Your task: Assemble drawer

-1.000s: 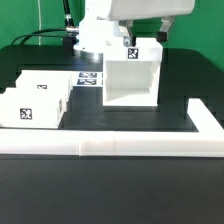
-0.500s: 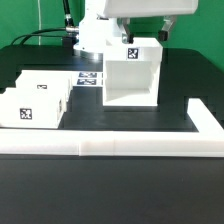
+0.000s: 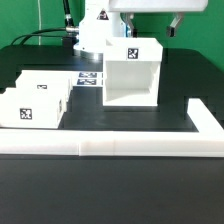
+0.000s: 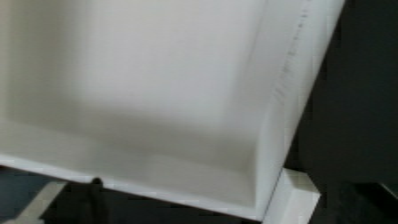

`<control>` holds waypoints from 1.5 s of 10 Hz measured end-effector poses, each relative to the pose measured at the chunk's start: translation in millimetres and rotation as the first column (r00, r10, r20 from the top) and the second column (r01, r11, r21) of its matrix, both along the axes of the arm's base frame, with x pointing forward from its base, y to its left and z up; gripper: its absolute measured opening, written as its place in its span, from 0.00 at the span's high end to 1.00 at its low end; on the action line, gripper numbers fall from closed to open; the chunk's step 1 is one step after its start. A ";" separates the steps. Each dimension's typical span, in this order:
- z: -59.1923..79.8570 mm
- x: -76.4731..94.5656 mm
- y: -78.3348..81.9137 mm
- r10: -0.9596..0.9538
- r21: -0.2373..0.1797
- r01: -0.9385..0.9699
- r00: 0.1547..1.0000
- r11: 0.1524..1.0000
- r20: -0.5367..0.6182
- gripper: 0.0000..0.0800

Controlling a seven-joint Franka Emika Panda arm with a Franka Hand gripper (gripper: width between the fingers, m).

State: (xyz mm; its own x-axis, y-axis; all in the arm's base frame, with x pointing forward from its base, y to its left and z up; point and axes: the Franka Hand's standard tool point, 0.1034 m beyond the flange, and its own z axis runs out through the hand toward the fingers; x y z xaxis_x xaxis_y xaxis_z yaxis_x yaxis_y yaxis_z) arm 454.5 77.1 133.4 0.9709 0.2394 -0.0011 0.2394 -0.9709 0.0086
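Observation:
The white drawer box (image 3: 132,80) stands on the black table with its open side facing the exterior view's front and a marker tag on its top. My gripper (image 3: 151,28) hangs just above the box's top, clear of it, with its dark fingers spread and nothing between them. In the wrist view the box's white inner panel (image 4: 160,90) fills the picture, and one dark fingertip (image 4: 89,194) shows at the edge. The other finger shows at that view's lower right corner.
Two white boxy drawer parts (image 3: 35,100) sit at the exterior view's left. The marker board (image 3: 88,78) lies behind them beside the box. A white L-shaped fence (image 3: 120,147) runs along the front and up the right side. The arm's base (image 3: 95,35) stands behind.
The gripper has turned above the box's top and its fingers have stayed spread. The box has not moved.

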 end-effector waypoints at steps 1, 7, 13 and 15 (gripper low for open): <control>-0.2 -0.1 0.1 -0.017 0.003 0.017 1.000 1.000 0.002 0.19; -30.6 -34.4 9.3 -0.234 0.006 0.234 0.972 0.972 -0.037 0.19; -36.0 -36.8 12.7 -0.226 0.009 0.226 0.973 0.974 -0.040 0.82; -36.0 -36.8 12.7 -0.225 0.009 0.225 0.974 0.974 -0.040 0.95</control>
State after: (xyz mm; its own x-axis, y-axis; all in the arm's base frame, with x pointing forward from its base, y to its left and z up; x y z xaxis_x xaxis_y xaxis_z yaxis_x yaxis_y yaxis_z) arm 417.7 89.8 97.4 0.9992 0.0150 -0.0376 0.0147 -0.9998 -0.0092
